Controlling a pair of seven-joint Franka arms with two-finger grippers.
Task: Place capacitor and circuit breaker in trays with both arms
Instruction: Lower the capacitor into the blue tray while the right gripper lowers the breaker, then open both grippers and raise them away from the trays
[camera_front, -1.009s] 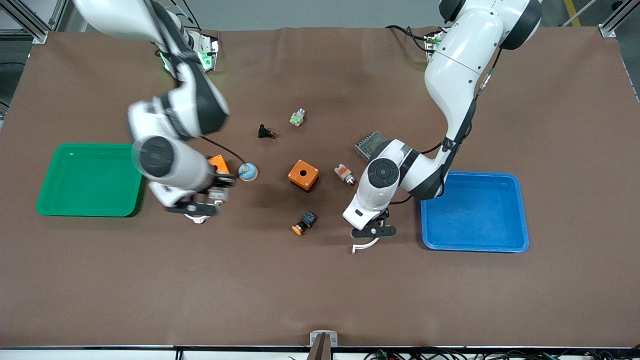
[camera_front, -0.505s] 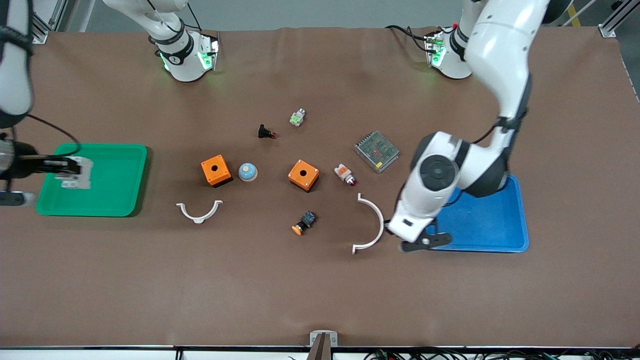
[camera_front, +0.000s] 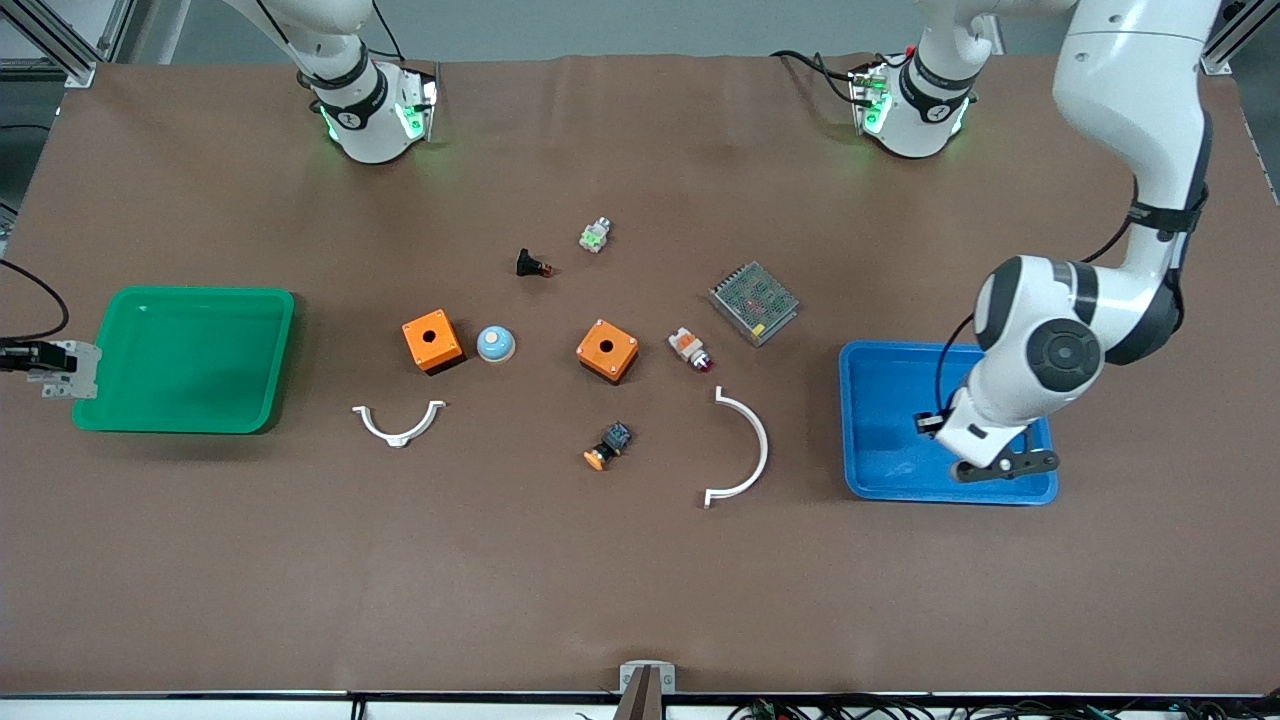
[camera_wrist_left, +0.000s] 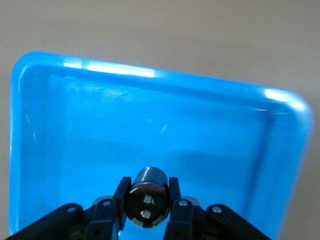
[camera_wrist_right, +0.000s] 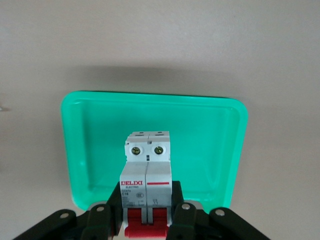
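My right gripper (camera_front: 45, 362) is shut on the white circuit breaker (camera_front: 68, 370), which has red toggles. It holds it in the air over the outer rim of the green tray (camera_front: 185, 300), at the right arm's end of the table. The right wrist view shows the breaker (camera_wrist_right: 146, 170) between the fingers, with the green tray (camera_wrist_right: 80, 145) below. My left gripper (camera_front: 935, 424) is shut on the black capacitor (camera_wrist_left: 148, 186) over the blue tray (camera_front: 880, 470). The left wrist view shows the blue tray (camera_wrist_left: 90, 125) below it.
Between the trays lie two orange boxes (camera_front: 432, 341) (camera_front: 607, 350), a blue dome (camera_front: 495, 343), two white curved pieces (camera_front: 398, 423) (camera_front: 745, 450), an orange-capped switch (camera_front: 608, 446), a white-and-orange indicator (camera_front: 690, 348), a mesh-covered module (camera_front: 754, 302), a black push-button (camera_front: 531, 264) and a small green-white part (camera_front: 594, 235).
The right arm carried the circuit breaker from mid-table across the green tray to its outer rim. The left arm moved from the large white curved piece to over the blue tray.
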